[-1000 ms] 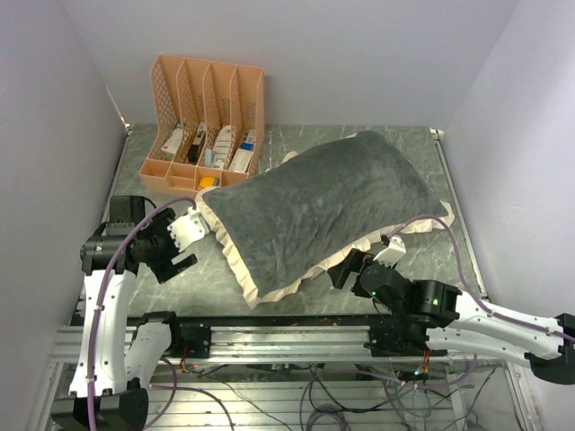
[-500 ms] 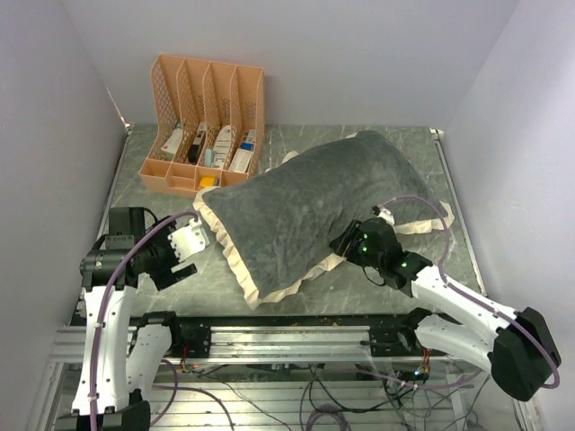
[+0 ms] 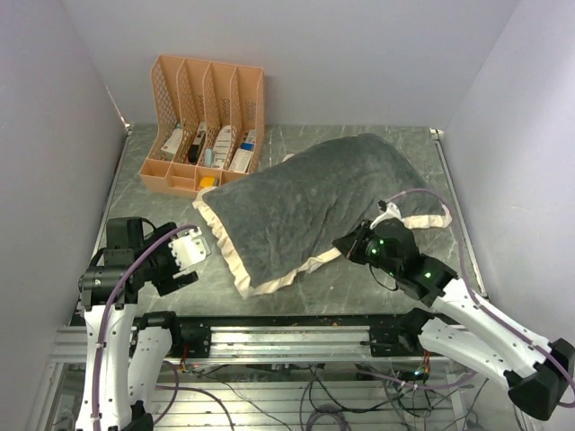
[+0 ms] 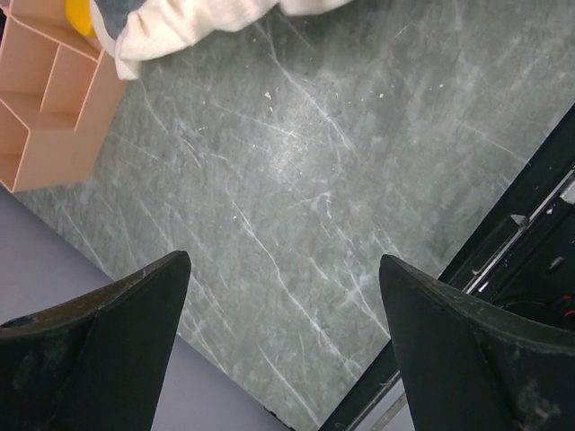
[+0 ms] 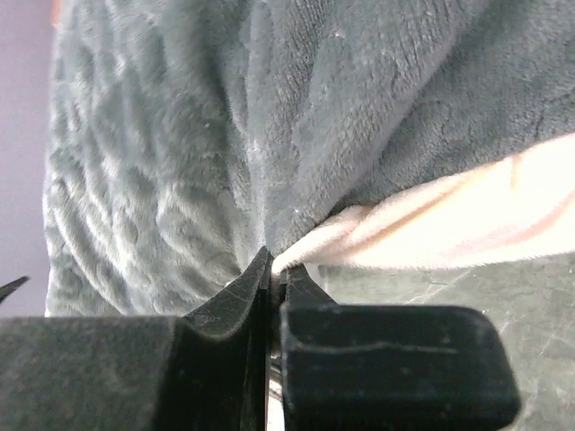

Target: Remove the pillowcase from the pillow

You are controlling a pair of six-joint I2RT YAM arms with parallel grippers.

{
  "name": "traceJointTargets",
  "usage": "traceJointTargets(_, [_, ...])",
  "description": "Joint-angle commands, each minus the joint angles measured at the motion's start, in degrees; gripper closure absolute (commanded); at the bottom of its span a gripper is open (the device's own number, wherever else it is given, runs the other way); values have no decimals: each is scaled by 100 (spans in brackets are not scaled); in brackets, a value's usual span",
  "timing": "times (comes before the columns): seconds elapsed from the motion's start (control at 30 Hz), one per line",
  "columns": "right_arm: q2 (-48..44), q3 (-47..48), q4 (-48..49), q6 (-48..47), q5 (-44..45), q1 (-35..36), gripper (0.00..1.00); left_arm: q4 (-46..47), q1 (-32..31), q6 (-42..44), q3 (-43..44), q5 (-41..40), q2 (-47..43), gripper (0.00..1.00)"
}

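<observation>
**Pillowcase.** The pillowcase (image 3: pixel 314 197) lies dark grey plush face up on the green marbled table (image 3: pixel 144 211). It covers the middle and right of the surface and runs diagonally from near-left to far-right. It is filled out and rounded; what is inside is hidden. A cream frill borders the left edge and the near edge. The far-left corner lies just beside the front of the peach desk organizer (image 3: pixel 207 108). In the right wrist view the plush (image 5: pixel 225 135) shows ridged pile, with folds gathering toward one point on the near edge, where the cream edging shows beneath the grey.

**Right gripper.** The right gripper (image 3: pixel 346 244) is at the near edge of the pillowcase, right of centre. Its jaws are pressed together (image 5: pixel 272 274), pinching the seam where the grey plush meets the cream frill.

**Left gripper.** The left gripper (image 3: pixel 190 253) sits near the left corner of the pillowcase, apart from it. Its jaws are spread wide (image 4: pixel 283 265) over bare table (image 4: pixel 314 180) and hold nothing. Its wrist view shows the frill (image 4: pixel 180 22) and the organizer (image 4: pixel 45 99) at the upper left.
</observation>
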Motion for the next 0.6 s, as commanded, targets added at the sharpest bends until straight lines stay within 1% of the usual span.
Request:
traceJointTargets(0.0, [-348, 924, -585, 10, 288, 350, 100, 112, -48, 15, 59, 314, -21, 2])
traceJointTargets(0.13, [-208, 1784, -1011, -51, 484, 622, 100, 8, -41, -62, 118, 342, -64, 2])
traceJointTargets(0.33, [168, 3080, -1235, -215, 704, 802, 100, -148, -45, -163, 287, 420, -211, 2])
traceJointTargets(0.47, [805, 4052, -1392, -448, 911, 894, 100, -198, -48, -512, 585, 562, -109, 2])
traceJointTargets(0.57, [1483, 5026, -1579, -730, 1360, 1076, 100, -183, -46, -960, 840, 687, 100, 2])
